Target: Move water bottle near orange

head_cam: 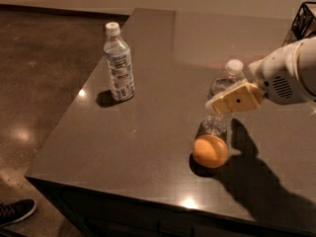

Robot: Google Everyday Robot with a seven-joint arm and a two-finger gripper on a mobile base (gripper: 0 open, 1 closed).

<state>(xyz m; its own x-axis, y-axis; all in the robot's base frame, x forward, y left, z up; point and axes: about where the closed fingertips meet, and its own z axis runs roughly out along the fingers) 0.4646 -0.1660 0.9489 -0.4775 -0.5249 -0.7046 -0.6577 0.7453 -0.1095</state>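
Note:
The water bottle (216,124), clear plastic with a white cap and a dark band near its top, stands upright on the dark countertop (148,132). Its base is right behind the orange (210,151), which rests near the front edge. My gripper (232,98) reaches in from the right and covers the bottle's middle; its beige finger (237,99) lies across the front of the bottle. The arm's white body extends off the right edge.
A second bottle with a large white-and-blue label (119,63) stands upright at the counter's left side. A black wire basket (304,21) sits at the far right corner. The counter's left and front edges drop to a brown floor, where a shoe (15,212) shows.

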